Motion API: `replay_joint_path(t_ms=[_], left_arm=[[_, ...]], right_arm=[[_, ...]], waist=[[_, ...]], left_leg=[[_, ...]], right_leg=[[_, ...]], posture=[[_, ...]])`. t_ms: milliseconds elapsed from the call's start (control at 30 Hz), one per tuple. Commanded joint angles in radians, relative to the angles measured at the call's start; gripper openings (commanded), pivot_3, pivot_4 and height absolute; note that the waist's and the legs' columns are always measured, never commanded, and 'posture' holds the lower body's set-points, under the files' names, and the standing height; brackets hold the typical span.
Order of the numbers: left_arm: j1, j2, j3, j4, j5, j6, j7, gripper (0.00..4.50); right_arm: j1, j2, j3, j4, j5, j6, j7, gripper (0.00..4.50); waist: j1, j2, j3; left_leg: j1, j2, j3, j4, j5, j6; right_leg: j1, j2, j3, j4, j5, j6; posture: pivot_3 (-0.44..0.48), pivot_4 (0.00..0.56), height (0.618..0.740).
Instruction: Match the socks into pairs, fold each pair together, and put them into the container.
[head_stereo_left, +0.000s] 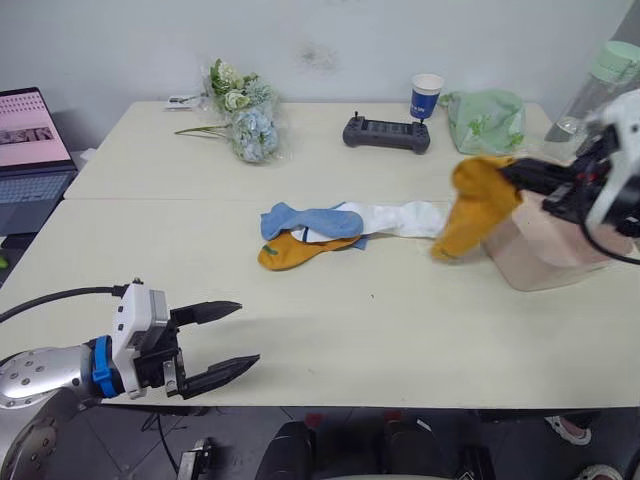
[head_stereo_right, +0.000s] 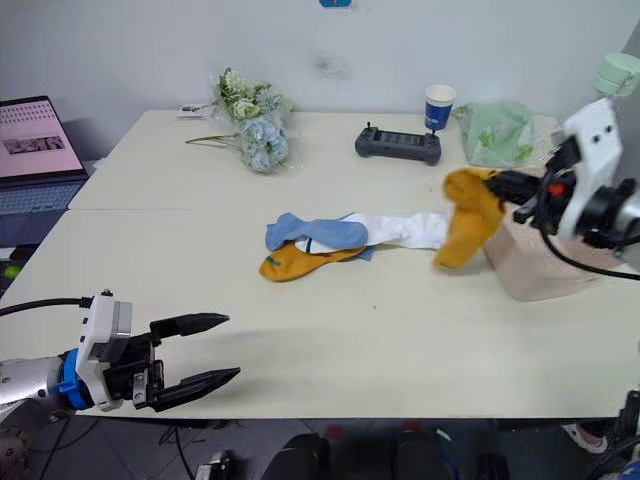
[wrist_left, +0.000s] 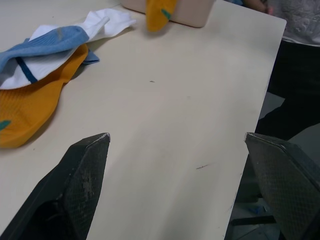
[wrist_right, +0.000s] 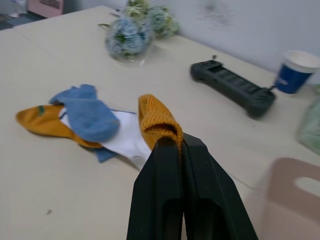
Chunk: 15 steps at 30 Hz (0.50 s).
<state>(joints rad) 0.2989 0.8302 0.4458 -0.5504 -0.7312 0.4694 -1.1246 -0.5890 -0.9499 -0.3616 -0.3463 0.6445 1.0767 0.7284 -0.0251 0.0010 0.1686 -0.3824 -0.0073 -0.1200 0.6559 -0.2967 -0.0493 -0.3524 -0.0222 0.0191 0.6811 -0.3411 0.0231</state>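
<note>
My right gripper (head_stereo_left: 512, 177) is shut on a mustard-orange sock (head_stereo_left: 475, 208), which hangs in the air beside the near-left wall of the pale pink container (head_stereo_left: 540, 255). The right wrist view shows the sock's cuff (wrist_right: 156, 119) pinched between the closed fingers. At the table's middle lies a pile of socks: a light blue sock (head_stereo_left: 312, 220) on top, a white sock (head_stereo_left: 405, 216) stretching toward the container, and a second mustard-orange sock (head_stereo_left: 295, 252) underneath. My left gripper (head_stereo_left: 248, 332) hovers open over the front left of the table, well short of the pile, holding nothing.
Along the back of the table stand a flower bouquet (head_stereo_left: 243, 112), a black controller (head_stereo_left: 387, 133), a blue paper cup (head_stereo_left: 426, 97) and a pale green cloth bag (head_stereo_left: 486, 120). A laptop (head_stereo_left: 30, 150) sits at far left. A bottle (head_stereo_left: 603, 80) rises behind the container.
</note>
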Motion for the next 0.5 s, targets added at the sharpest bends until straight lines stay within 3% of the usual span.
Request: replay_joint_path(t_ms=[33,200,500], left_arm=[[-0.032,0.016,-0.009,-0.028,-0.017,-0.01,-0.004,4.5],[-0.06,0.03,-0.026,-0.05,-0.029,0.013,-0.001,4.5],[-0.004,0.059,0.055,-0.076,-0.043,0.062,0.016,4.5]], right_arm=[[0.016,-0.056,-0.029,-0.023,0.037,0.001,0.047,0.03],[0.062,0.028,0.084,-0.134,0.035,-0.004,-0.034,0.03],[0.102,0.426,0.424,-0.152,-0.044,-0.021,-0.269,0.03]], waist=[[-0.002,0.0,0.0],[-0.013,0.0,0.0],[-0.01,0.001,0.001]], left_leg=[[0.0,0.0,0.0,0.0,0.0,0.0],[0.001,0.001,0.003,0.0,0.0,0.0],[0.0,0.001,0.001,0.0,0.0,0.0]], right_leg=[[0.0,0.0,0.0,0.0,0.0,0.0],[0.0,0.001,0.002,0.001,0.0,0.0],[-0.001,0.001,0.001,0.001,0.0,0.0]], posture=[[0.0,0.15,0.74],[0.0,0.15,0.74],[0.0,0.15,0.74]])
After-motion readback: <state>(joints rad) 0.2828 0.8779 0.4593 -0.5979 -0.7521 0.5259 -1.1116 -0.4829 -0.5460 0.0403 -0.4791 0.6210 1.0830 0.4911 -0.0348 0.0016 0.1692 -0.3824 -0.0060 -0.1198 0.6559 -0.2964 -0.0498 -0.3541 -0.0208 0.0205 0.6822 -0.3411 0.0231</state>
